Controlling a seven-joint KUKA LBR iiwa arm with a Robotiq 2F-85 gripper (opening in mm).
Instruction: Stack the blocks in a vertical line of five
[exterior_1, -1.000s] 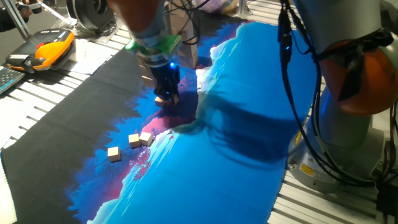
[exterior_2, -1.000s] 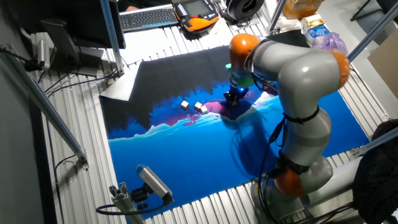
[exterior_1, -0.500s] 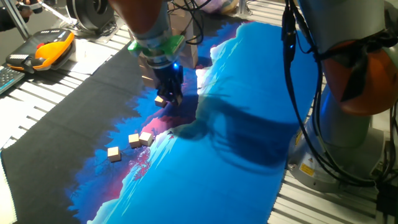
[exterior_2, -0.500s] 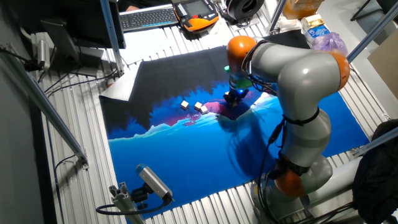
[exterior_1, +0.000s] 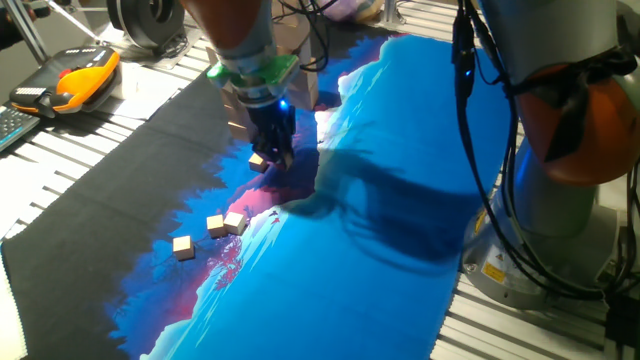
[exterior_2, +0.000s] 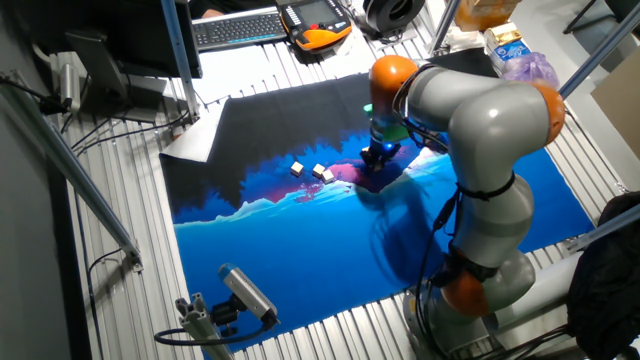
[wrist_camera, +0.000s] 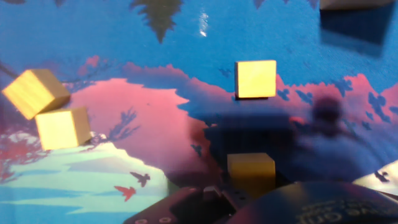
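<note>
On the blue and pink cloth (exterior_1: 400, 150), the gripper (exterior_1: 277, 155) hangs low, its jaws seemingly shut on one block (wrist_camera: 250, 168), while a loose block (wrist_camera: 255, 79) lies just ahead, nearer than the pair (wrist_camera: 50, 111) off to its side.

1. The robot arm (exterior_2: 490, 150) is built of thick, rounded, glossy light-grey segments.
2. Orange bands (exterior_2: 392, 72) mark its joints: one near the wrist, one at the elbow, one low by the base.
3. A bright green ring (exterior_1: 252, 72) circles the wrist flange above the hand.
4. The black two-finger gripper (exterior_1: 273, 155) carries a small blue light on its body.
5. Black cables (exterior_1: 470, 120) run loosely down the grey column.
6. A yellow sticker (exterior_1: 494, 272) sits on the grey base.
</note>
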